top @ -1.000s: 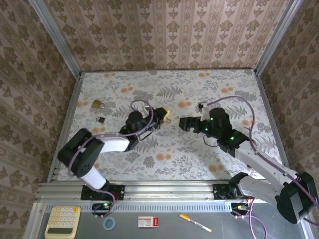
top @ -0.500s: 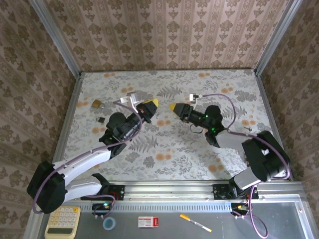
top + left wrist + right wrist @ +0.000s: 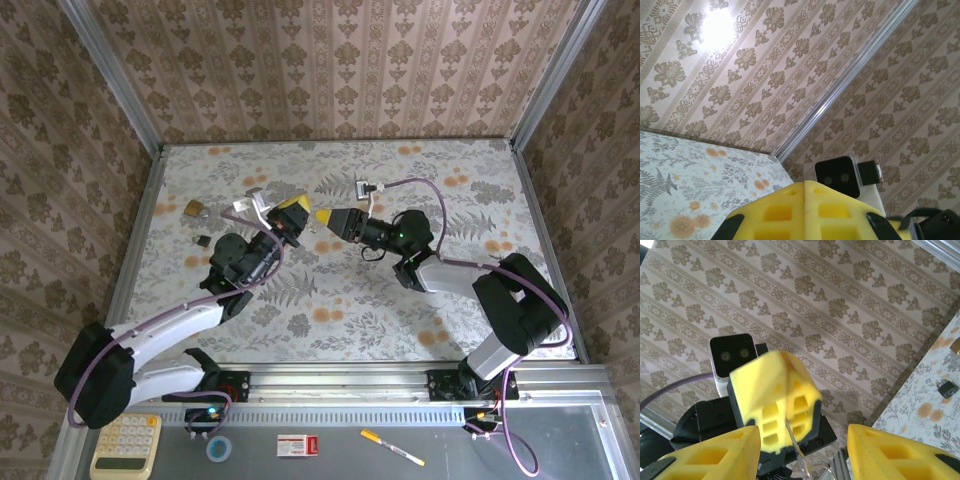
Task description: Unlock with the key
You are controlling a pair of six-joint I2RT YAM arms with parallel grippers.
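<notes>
A small black padlock lies on the floral table at the left, just below the brass padlock (image 3: pixel 194 208). In the right wrist view the two padlocks sit far off at the right edge. My left gripper (image 3: pixel 294 207) is raised over the table's middle, its yellow fingers pressed together (image 3: pixel 805 183). A thin clear strand runs down in front of its fingers (image 3: pixel 774 399); I cannot tell what it is. My right gripper (image 3: pixel 326 217) faces it tip to tip, open (image 3: pixel 802 460), with nothing held.
The table (image 3: pixel 430 300) is walled by patterned panels with metal rails at its sides. Purple cables loop over both arms (image 3: pixel 420 185). A calculator (image 3: pixel 125 445), tape roll, card and pen lie on the shelf in front of the bases.
The right gripper has swung left and up toward the left gripper, and its fingers have narrowed. The left gripper has lifted and drawn back slightly left. The two padlocks have not moved.
</notes>
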